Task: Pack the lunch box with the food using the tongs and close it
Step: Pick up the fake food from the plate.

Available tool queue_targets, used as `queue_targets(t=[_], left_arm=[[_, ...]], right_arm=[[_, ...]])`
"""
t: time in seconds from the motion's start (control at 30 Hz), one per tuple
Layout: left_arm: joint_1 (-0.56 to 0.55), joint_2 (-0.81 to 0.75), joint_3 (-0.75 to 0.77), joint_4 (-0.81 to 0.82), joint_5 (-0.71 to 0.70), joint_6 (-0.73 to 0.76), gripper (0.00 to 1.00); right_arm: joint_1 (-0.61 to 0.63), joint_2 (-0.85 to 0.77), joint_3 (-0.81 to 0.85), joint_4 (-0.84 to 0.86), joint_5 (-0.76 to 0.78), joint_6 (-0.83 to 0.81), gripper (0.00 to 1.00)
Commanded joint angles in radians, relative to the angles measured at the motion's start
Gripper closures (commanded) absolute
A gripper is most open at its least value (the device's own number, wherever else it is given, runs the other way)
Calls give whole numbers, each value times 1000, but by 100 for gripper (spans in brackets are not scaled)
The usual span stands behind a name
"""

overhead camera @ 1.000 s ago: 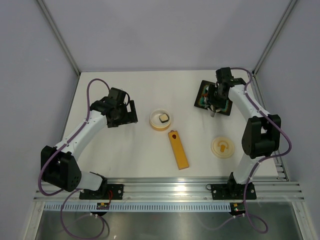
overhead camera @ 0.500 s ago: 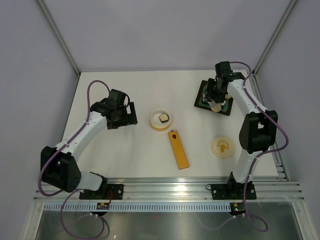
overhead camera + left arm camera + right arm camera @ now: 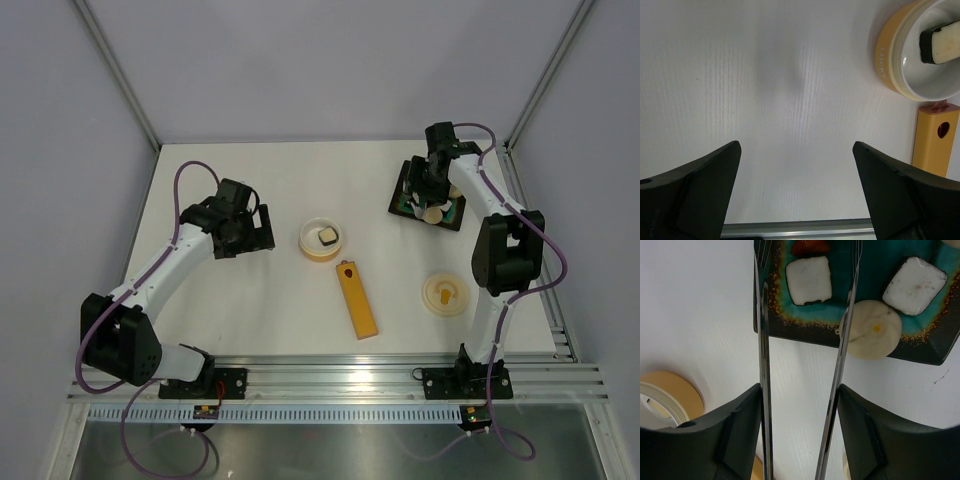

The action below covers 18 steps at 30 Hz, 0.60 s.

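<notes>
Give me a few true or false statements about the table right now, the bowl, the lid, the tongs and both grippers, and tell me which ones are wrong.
1. The lunch box holds one piece of food. True.
2. The lid sits on the lunch box. False: it lies on the table, apart from it, by the right arm.
3. The right gripper holds the tongs over the black tray. True.
4. The left gripper grips the orange bar. False: it is open and empty, and the bar lies on the table.

The left arm point(image 3: 160, 265) and right arm point(image 3: 497, 200) are white with black joints. Purple cables point(image 3: 180, 185) trail them. The left gripper point(image 3: 796, 147) and right gripper point(image 3: 799, 390) are black.
</notes>
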Motion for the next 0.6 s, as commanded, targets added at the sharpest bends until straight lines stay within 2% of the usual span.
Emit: queue_targets(t=[0.0, 0.1, 0.4, 0.57], left_arm=[[2, -27, 8, 23, -3, 15, 1], [3, -26, 9, 23, -3, 15, 1], [2, -19, 15, 21, 3, 22, 1], [1, -19, 15, 18, 0, 25, 1]], right_arm=[[8, 4, 40, 23, 36, 14, 35], [8, -3, 34, 29, 34, 19, 42], [8, -51, -25, 55, 36, 31, 51], [8, -85, -62, 74, 40, 38, 65]])
